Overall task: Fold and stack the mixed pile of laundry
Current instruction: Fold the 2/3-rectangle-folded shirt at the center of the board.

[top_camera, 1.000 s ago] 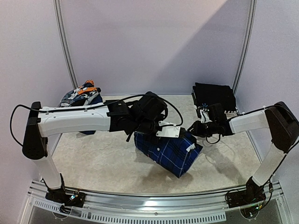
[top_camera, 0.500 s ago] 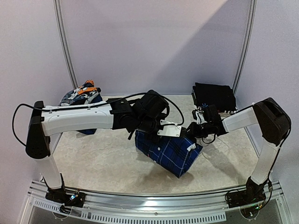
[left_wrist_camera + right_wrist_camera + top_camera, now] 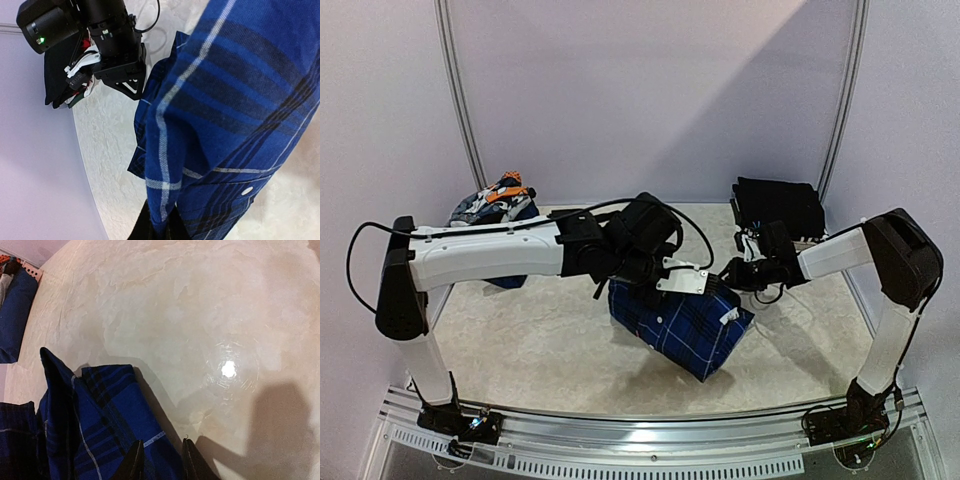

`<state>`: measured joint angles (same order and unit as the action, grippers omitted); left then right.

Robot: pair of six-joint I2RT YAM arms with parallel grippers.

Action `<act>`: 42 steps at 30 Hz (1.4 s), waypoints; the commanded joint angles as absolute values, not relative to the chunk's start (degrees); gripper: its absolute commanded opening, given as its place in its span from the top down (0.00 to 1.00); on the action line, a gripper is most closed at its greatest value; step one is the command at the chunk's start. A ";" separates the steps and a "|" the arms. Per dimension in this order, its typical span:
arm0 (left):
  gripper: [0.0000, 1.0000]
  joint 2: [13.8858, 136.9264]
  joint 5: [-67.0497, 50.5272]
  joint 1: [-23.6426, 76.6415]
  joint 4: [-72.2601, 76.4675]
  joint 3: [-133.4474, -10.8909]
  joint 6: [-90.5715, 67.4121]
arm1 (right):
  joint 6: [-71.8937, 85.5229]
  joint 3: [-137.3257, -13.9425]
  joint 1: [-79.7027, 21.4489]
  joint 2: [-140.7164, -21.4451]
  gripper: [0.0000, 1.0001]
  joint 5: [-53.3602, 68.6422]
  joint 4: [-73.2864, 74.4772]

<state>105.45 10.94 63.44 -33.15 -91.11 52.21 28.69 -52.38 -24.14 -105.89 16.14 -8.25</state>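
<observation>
**Two arms meeting at a plaid shirt (image 3: 685, 325) in the middle of the table (image 3: 530, 345).**

My left gripper (image 3: 161, 231) is closed tight on the shirt's cloth. In the left wrist view the blue fabric runs straight down between the two dark fingers. The rest of the shirt spreads away from them, its lower part resting on the table toward the near right.

My right gripper (image 3: 161, 463) comes in from the right, at the shirt's far right edge. Its jaws stand narrow, with a fold of the blue cloth lying in the gap between them. Whether they press on that fold I cannot tell.

The two grippers are near each other. In the top view the white bracket (image 3: 682, 281) on my left wrist sits between them, and a black cable (image 3: 692, 232) loops over the left wrist.

Other laundry:
- A heap of clothes (image 3: 492, 205), blue, grey and orange, lies at the far left corner.
- A black folded stack (image 3: 778, 203) lies at the far right, just behind my right wrist.

Both lie apart from the shirt.
</observation>
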 commanded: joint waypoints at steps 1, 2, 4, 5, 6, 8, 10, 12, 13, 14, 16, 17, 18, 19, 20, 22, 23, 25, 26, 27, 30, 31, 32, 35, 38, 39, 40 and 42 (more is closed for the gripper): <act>1.00 106.68 10.47 62.32 -34.35 -93.37 53.49 | 27.93 -53.36 -23.63 -108.32 0.74 16.87 -8.64; 1.00 106.79 10.27 62.31 -34.51 -93.61 53.60 | 28.01 -53.23 -23.64 -108.85 0.75 17.45 -8.92; 1.00 107.31 10.02 62.23 -34.53 -94.26 54.06 | 28.17 -52.73 -23.60 -109.43 0.78 18.43 -9.74; 1.00 107.72 9.89 62.15 -34.81 -94.86 54.25 | 28.34 -52.43 -23.58 -109.57 0.79 18.85 -10.14; 1.00 108.12 9.66 62.10 -34.92 -95.19 54.53 | 28.44 -52.12 -23.62 -109.59 0.82 19.23 -10.45; 1.00 109.12 9.04 61.90 -35.00 -96.48 55.16 | 28.56 -51.67 -23.63 -109.60 0.86 20.03 -10.88; 1.00 110.32 8.29 61.58 -34.99 -97.64 55.87 | 28.53 -51.37 -23.64 -109.60 0.89 20.61 -11.19; 1.00 111.68 7.21 61.30 -34.94 -98.91 56.69 | 28.65 -51.04 -23.64 -109.60 0.91 21.20 -11.62; 1.00 112.42 6.60 61.14 -34.94 -99.66 57.15 | 28.65 -51.02 -23.64 -109.60 0.92 21.40 -11.73; 1.00 113.36 6.08 60.97 -34.84 -100.50 57.56 | 28.65 -50.98 -23.62 -109.60 0.93 21.63 -11.84; 1.00 115.35 5.16 60.55 -34.89 -102.37 58.26 | 28.73 -50.93 -23.62 -109.68 0.94 22.05 -11.99; 1.00 116.48 4.69 60.36 -35.01 -103.32 58.49 | 28.66 -50.89 -23.62 -109.84 0.95 22.18 -12.04; 1.00 117.55 4.16 60.11 -35.14 -104.48 58.67 | 28.70 -50.78 -23.60 -109.86 0.95 22.31 -12.16; 1.00 119.00 3.71 59.85 -35.27 -105.60 58.85 | 28.74 -50.66 -23.63 -109.86 0.96 22.37 -12.29; 1.00 120.01 3.31 59.67 -35.51 -106.65 58.89 | 28.70 -50.63 -23.63 -109.86 0.96 22.41 -12.30; 1.00 121.72 2.22 59.30 -35.58 -108.76 59.11 | 28.72 -50.54 -23.62 -110.03 0.96 22.56 -12.38; 1.00 122.51 1.72 59.18 -35.58 -109.41 59.21 | 28.74 -50.49 -23.63 -110.10 0.96 22.58 -12.39; 1.00 124.00 0.97 58.87 -35.06 -110.48 59.16 | 28.74 -50.45 -23.64 -110.13 0.96 22.94 -12.44; 1.00 124.74 0.84 58.81 -34.61 -110.99 59.23 | 28.74 -50.45 -23.64 -110.13 0.97 23.06 -12.47; 1.00 125.40 0.80 58.69 -34.35 -111.48 59.22 | 28.71 -50.45 -23.63 -110.13 0.97 23.13 -12.48; 1.00 127.34 0.46 58.46 -33.70 -112.89 59.10 | 28.64 -50.46 -23.64 -110.13 0.97 23.27 -12.39; 1.00 127.92 0.46 58.33 -33.47 -113.25 59.07 | 28.61 -50.52 -23.58 -110.20 0.97 23.35 -12.33; 1.00 128.42 0.44 58.26 -33.12 -113.54 58.98 | 28.57 -50.53 -23.62 -110.26 0.97 23.44 -12.31; 1.00 129.98 -1.02 57.93 -32.18 -114.18 58.77 | 28.56 -50.46 -23.64 -110.39 0.97 23.72 -12.30; 1.00 131.81 -0.62 57.60 -31.41 -115.02 58.43 | 28.56 -50.36 -23.61 -110.48 0.97 24.09 -12.30; 1.00 132.40 -0.44 57.50 -30.94 -115.23 58.20 | 28.50 -50.36 -23.64 -110.43 0.97 24.23 -12.30; 1.00 132.97 -0.22 57.41 -30.56 -115.39 58.05 | 28.48 -50.32 -23.64 -110.46 0.97 24.37 -12.30; 1.00 133.74 -0.33 57.24 -29.46 -115.48 57.73 | 28.55 -50.32 -23.60 -110.40 0.97 24.73 -12.30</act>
